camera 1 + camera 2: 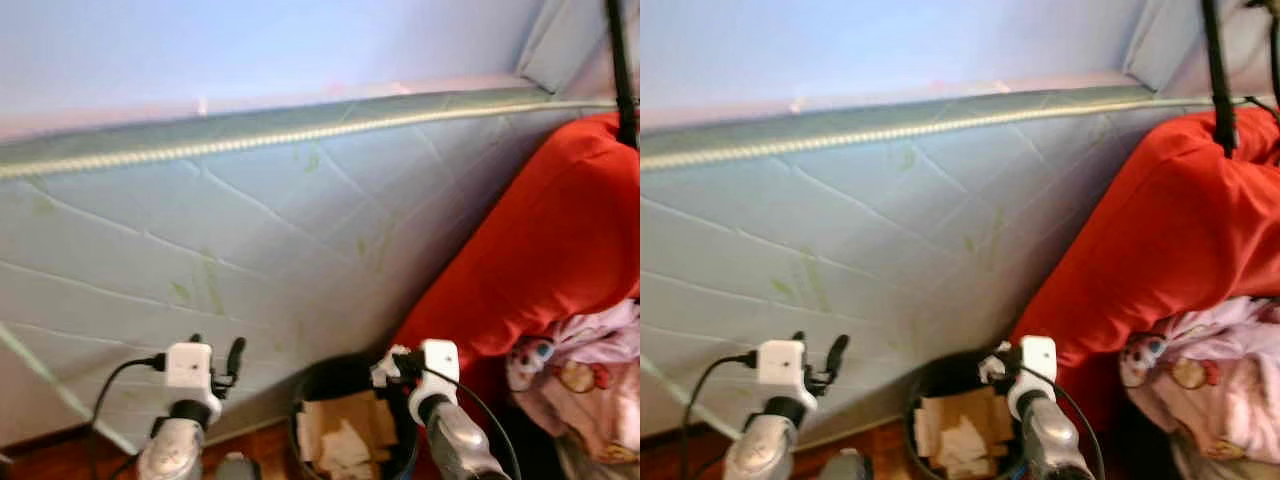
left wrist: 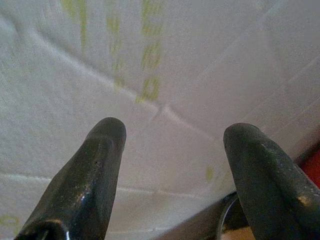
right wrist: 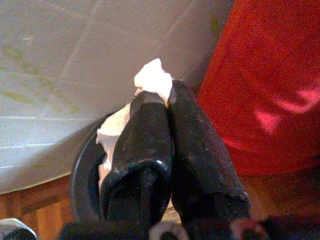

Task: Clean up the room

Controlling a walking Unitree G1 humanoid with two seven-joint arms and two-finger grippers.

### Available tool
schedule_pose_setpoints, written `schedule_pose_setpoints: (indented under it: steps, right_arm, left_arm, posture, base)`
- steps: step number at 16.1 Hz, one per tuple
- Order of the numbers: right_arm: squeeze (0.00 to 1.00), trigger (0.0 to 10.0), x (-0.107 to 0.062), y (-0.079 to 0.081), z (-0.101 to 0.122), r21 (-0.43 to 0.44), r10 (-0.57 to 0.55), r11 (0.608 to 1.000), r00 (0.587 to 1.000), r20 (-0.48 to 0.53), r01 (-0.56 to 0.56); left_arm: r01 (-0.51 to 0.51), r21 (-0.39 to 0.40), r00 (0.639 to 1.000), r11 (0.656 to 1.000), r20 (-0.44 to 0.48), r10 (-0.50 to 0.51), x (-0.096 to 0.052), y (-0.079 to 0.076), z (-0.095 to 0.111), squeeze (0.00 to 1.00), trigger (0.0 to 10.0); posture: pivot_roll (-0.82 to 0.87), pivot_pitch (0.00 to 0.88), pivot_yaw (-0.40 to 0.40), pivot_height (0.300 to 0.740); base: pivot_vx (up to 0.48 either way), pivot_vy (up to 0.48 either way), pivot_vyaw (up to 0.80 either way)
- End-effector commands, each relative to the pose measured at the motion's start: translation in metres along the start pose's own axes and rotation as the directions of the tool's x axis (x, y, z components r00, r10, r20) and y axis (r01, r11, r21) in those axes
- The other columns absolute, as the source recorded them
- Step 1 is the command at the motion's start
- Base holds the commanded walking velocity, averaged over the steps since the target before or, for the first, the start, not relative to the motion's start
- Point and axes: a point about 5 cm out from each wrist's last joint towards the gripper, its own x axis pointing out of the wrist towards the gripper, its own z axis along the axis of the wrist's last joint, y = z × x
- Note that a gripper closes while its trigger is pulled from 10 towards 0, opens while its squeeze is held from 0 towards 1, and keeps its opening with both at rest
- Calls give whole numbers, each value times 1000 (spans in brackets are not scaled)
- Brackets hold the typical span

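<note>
A black round waste bin [image 1: 305,395] stands on the floor against a pale quilted mattress [image 1: 250,240], with cardboard and crumpled paper [image 1: 345,435] inside. My right gripper [image 1: 385,368] hovers over the bin's rim, shut on a crumpled white tissue [image 3: 152,80] that sticks out past the fingertips. My left gripper [image 1: 230,360] is raised to the left of the bin, facing the mattress, open and holding nothing; its fingers [image 2: 95,170] stand well apart.
A red cushion or beanbag [image 1: 540,250] leans to the right of the bin, with pink patterned cloth [image 1: 585,375] piled at its foot. A black strap [image 1: 622,70] rises at the far right. Wooden floor [image 1: 60,455] shows at lower left.
</note>
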Motion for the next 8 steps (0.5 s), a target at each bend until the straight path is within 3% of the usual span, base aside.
schedule_pose_setpoints:
  steps: [1, 5, 8]
  right_arm:
    - [0, 10000, 1, 5, -3, -8, 15, 1000, 1000, -23, -16]
    - [0, 10000, 4, 14, -3, -25, 70, 997, 995, -73, -72]
    - [0, 10000, 11, 15, 13, -22, 54, 998, 997, -48, -55]
  left_arm:
    - [1, -9, 1000, 1000, -31, -1, -5, 1, -6, 0, 10000]
    - [18, -7, 999, 1000, -36, -19, -11, 0, -2, 0, 10000]
    - [42, 8, 999, 999, -8, -42, -5, 2, 11, 0, 10000]
  posture:
    - [142, 62, -114, 646]
    - [168, 98, -123, 646]
    - [198, 130, -133, 646]
  base:
    - [0, 0, 0]
    - [0, 0, 0]
    - [0, 0, 0]
